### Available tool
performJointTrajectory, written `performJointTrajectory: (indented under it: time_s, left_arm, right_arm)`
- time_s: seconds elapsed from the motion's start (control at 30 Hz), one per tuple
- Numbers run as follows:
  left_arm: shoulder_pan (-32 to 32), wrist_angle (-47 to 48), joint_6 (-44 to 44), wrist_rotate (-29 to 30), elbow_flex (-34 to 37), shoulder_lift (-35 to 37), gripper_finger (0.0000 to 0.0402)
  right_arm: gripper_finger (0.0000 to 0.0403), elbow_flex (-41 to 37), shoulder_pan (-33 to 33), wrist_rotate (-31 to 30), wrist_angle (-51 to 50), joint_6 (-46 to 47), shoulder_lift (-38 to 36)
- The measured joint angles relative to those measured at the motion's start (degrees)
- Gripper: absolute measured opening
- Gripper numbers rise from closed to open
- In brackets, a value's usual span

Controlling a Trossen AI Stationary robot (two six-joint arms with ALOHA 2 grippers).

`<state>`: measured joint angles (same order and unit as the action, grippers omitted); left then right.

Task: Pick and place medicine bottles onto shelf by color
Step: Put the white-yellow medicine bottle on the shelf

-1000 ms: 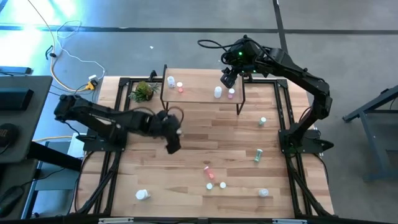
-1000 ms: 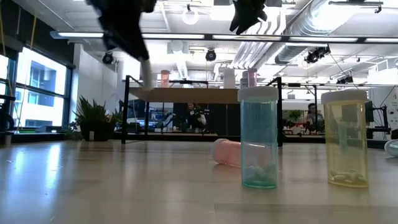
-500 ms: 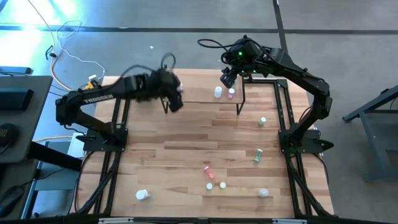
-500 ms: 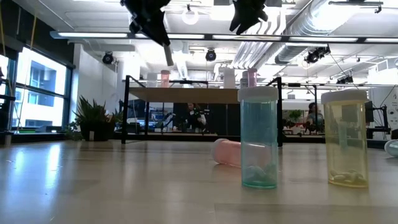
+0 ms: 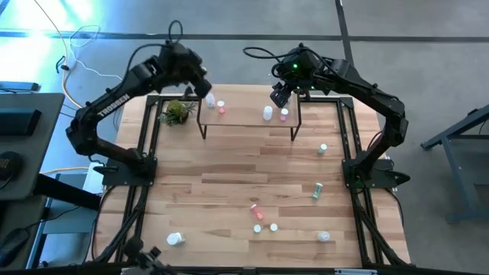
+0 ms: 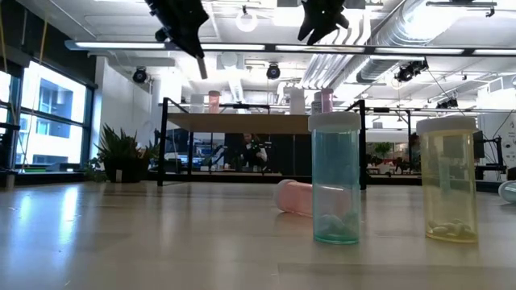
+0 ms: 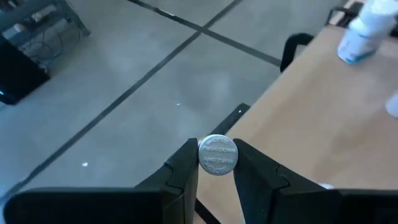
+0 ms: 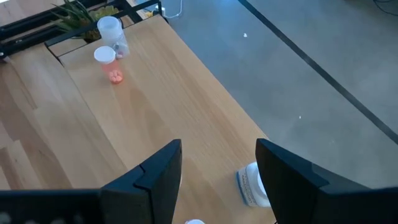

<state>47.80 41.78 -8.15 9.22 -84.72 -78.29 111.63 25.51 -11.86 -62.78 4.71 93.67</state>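
You see a grey embossed cap between the left claw's black fingers; ahead of the right claw, a pale-wood shelf and a pink-filled bottle.

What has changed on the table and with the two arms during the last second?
The left gripper, shut on a small grey-capped bottle, swung from mid-table up to the shelf, at its end beside the potted plant. The bottle is not yet released. The right gripper stayed open above the shelf's other end. The bottles on the shelf and those on the table did not move.
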Motion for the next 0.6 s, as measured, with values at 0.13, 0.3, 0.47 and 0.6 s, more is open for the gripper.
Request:
performJointTrajectory:
  time_s: [0.13,0.3,0.47,0.6]
  left_arm:
    - [3.95,-0.17,0.49,-4.07,-1.1,-1.78,0.0079]
    - [5.84,0.84,1.76,-7.78,-1.15,-4.91,0.0079]
    - [5.83,1.36,3.12,-9.53,-1.15,-7.9,0.0079]
    - [5.79,1.39,4.77,-11.61,-1.15,-9.69,0.0079]
  right_arm:
    - [0.0197,0.0,0.01,-0.26,0.0,0.98,0.0]
    - [0.0197,0.0,0.01,-2.82,0.0,2.91,0.0]
    - [0.0197,0.0,0.01,-4.28,0.0,3.26,0.0]
    - [0.0197,0.0,0.01,-4.28,0.0,3.41,0.0]
